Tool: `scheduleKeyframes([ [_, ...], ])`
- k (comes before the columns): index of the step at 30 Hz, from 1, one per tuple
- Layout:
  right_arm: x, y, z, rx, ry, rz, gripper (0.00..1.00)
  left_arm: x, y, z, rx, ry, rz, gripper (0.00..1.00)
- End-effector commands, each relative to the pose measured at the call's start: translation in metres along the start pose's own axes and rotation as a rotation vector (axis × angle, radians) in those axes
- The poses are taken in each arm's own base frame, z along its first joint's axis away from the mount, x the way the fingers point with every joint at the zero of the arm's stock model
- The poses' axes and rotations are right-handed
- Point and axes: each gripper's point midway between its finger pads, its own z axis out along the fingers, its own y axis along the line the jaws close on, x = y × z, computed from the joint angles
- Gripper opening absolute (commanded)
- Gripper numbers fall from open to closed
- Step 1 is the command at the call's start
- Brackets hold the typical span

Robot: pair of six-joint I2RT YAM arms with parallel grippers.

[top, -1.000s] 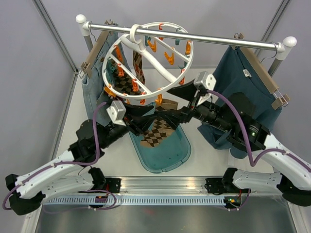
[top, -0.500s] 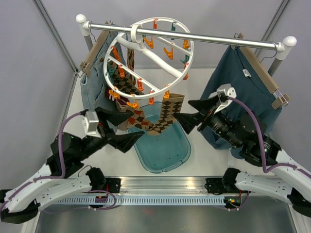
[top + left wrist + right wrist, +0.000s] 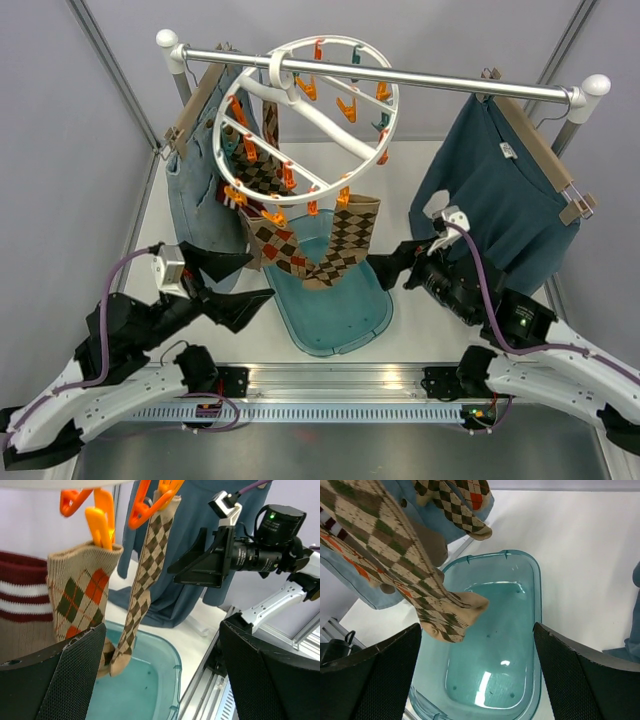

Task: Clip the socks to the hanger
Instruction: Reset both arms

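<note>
Top external view, nearest first: your left claw (image 3: 258,278) stands spread and empty at lower left of the frame. Your right claw (image 3: 390,262) stands spread and empty right of centre. Both point inward. Between them the translucent teal plastic tub (image 3: 345,325) rests on the white table (image 3: 415,335), and the right wrist view shows nothing lying in it. Just beyond and above, the tan-brown argyle socks (image 3: 345,235) hang with their long axes near vertical, cuffs up in orange clothespins (image 3: 343,195) and toes over the tub. They lie up and inward from either claw, and the left looks nearer. Farthest, the round white plastic ring hanger (image 3: 396,105) hangs tilted from the metal rail (image 3: 450,80). You seem to have no sock left to fetch.
</note>
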Motion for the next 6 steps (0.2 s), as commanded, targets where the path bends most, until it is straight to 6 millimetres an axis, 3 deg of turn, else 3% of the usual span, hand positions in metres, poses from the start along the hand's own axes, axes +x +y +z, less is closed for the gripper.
scheduleKeyframes([
  [1,-0.0068,-0.0050,-0.0057,0.017,-0.047,0.039,0.98,0.0118,0.0126,-0.0109,-0.073,0.034,-0.046,0.98],
  [6,-0.0076,-0.0107,-0.0077,0.042,-0.052,0.028,0.98,0.0122,0.0147,-0.0156,-0.083,0.031,-0.050,0.98],
])
